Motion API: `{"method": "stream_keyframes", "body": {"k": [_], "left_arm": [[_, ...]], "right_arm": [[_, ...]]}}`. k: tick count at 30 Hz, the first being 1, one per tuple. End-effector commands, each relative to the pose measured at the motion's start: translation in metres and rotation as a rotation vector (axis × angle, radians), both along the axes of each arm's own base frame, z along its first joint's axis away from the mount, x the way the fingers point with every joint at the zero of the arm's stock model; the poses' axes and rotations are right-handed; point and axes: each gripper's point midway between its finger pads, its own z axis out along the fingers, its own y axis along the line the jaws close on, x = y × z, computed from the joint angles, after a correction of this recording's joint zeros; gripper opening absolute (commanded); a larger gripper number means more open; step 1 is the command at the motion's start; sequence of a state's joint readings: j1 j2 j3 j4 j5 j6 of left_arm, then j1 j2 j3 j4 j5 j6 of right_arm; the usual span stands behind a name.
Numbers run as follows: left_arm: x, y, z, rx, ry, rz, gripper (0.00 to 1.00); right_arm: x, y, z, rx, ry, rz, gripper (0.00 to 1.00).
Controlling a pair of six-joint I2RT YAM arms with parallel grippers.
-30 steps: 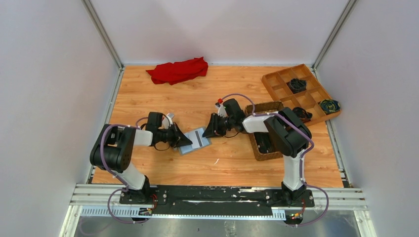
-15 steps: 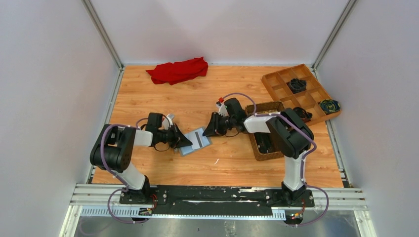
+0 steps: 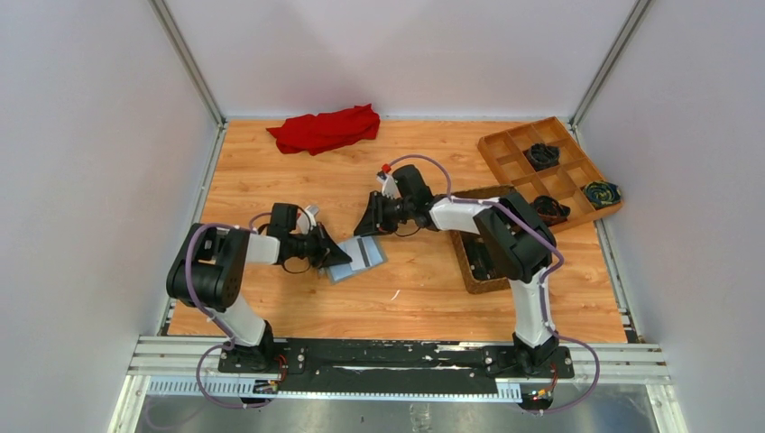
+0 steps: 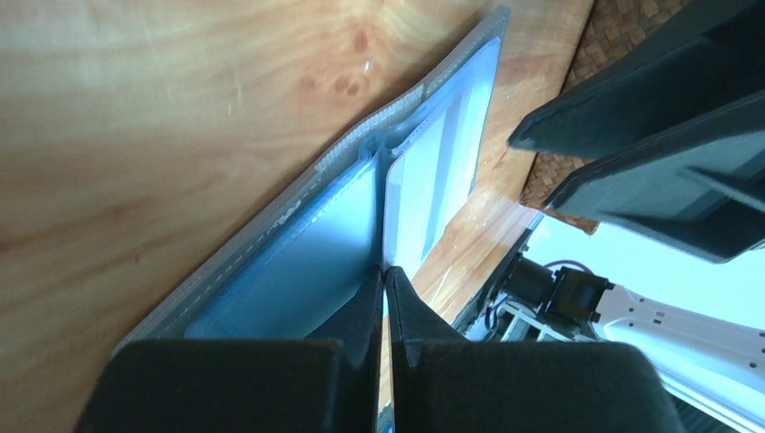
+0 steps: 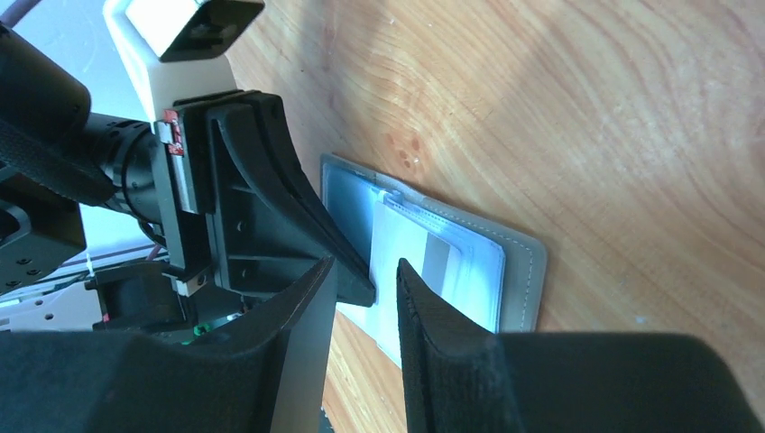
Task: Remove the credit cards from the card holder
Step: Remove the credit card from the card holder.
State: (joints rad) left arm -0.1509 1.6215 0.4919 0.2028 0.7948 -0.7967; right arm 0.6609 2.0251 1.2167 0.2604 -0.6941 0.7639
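The card holder (image 3: 361, 256) lies open on the table, grey outside with blue-grey slots inside (image 5: 451, 257). A pale card with a grey stripe (image 5: 436, 260) sits in its right-hand slot; I cannot make out any other credit cards. My left gripper (image 3: 345, 260) is shut, its tips (image 4: 385, 271) pressed against the holder's inside near the fold. My right gripper (image 3: 362, 225) hovers over the holder's far edge. Its fingers are partly open around nothing (image 5: 365, 266) and point toward the left gripper's tips.
A brown woven basket (image 3: 481, 271) lies beneath the right forearm. A wooden divided tray (image 3: 519, 155) with dark items sits at the back right, and a red cloth (image 3: 325, 129) at the back. Grey walls enclose the table on three sides.
The right gripper has swung left and farther back, from beside the holder's right edge to above its far edge. The left gripper and the holder have stayed put.
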Motion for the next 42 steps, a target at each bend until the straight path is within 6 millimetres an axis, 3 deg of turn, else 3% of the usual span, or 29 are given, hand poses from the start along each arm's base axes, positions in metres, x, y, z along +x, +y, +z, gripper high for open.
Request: {"method": "stream_keyframes", "body": {"k": [1,6,13,20,33,42], "left_arm": [[0.015,0.002,-0.008,0.02,0.005,-0.001,0.0],[0.026,0.001,-0.01,0.026,-0.003,-0.001,0.0],[0.032,0.0,-0.005,0.026,-0.019,0.007,0.0],[0.028,0.002,-0.013,0.037,0.006,0.016,0.0],[0.022,0.006,-0.011,0.055,0.006,0.048,0.0],[0.019,0.007,-0.012,0.057,0.014,0.052,0.0]], "right_arm": [[-0.007,0.004,-0.019,-0.045,0.042,0.035,0.35],[0.003,0.0,-0.033,-0.093,0.046,-0.007,0.35],[0.018,-0.028,-0.065,-0.237,0.062,-0.106,0.35],[0.009,-0.05,-0.092,-0.315,0.124,-0.147,0.33],[-0.002,-0.074,-0.116,-0.428,0.174,-0.186,0.33],[-0.003,-0.078,-0.121,-0.441,0.19,-0.197,0.33]]}}
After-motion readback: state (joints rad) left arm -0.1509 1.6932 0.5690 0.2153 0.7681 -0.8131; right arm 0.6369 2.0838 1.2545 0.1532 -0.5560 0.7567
